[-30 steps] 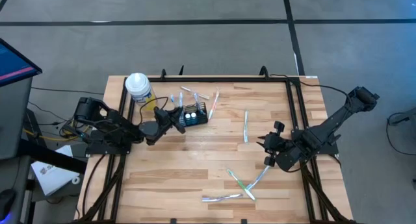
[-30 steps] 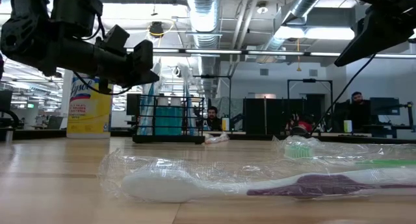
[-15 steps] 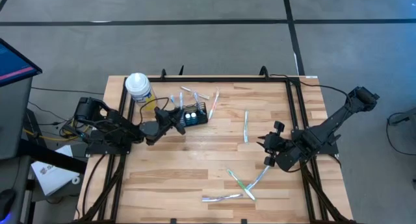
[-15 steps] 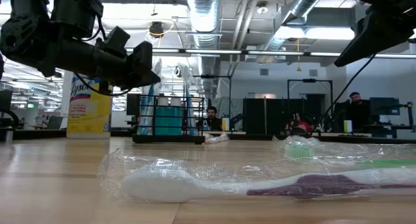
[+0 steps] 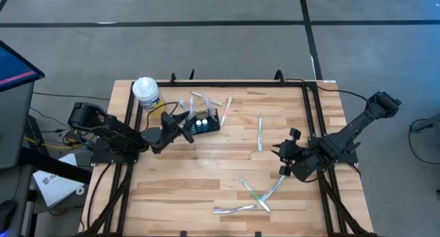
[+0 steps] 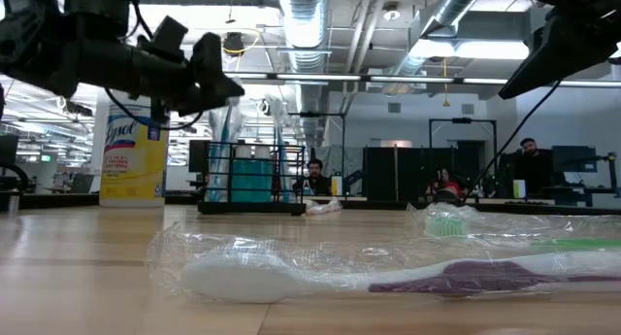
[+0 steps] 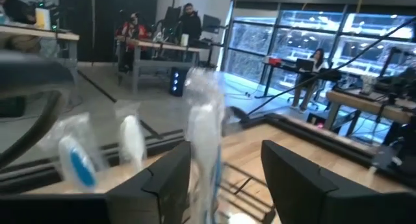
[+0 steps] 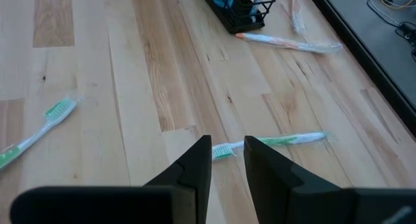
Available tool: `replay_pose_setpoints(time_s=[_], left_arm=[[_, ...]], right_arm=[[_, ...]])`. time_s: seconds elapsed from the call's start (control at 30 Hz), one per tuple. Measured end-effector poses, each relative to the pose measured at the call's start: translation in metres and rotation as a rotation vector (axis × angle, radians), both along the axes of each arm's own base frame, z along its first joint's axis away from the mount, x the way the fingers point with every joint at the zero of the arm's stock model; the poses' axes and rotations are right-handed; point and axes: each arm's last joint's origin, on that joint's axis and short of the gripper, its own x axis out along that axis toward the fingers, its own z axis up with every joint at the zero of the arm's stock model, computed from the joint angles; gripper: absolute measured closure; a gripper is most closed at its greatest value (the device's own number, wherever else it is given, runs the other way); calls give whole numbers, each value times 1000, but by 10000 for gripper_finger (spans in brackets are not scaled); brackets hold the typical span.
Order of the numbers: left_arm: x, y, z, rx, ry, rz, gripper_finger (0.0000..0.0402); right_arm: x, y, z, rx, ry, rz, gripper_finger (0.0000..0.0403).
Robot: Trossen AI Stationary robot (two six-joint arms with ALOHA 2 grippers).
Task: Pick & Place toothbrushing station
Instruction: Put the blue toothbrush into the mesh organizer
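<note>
The room behind the table is showing an open ceiling with silver ducts (image 6: pixel 320 24) and long lights. Black desks with monitors (image 6: pixel 572 160) are standing far off, and people (image 6: pixel 315 177) are sitting there. Grey floor (image 5: pixel 206 48) with dark lines is lying around the table.

The left gripper (image 5: pixel 180 124) hangs above the table at about ten o'clock, fingers spread apart. The right gripper (image 5: pixel 284 161) waits at four o'clock, its fingers (image 8: pixel 195 164) narrowly parted, holding nothing.
</note>
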Motion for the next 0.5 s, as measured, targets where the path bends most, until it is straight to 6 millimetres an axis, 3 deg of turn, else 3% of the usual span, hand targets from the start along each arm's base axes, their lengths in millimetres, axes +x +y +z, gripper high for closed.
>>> replay_pose_setpoints(time_s=[0.23, 0.5], left_arm=[[-4, -7, 12, 30, -25, -31, 202], [-10, -16, 25, 20, -91, -70, 215]], right_arm=[[2, 1, -2, 3, 7, -3, 321], [7, 4, -10, 2, 39, -21, 321]])
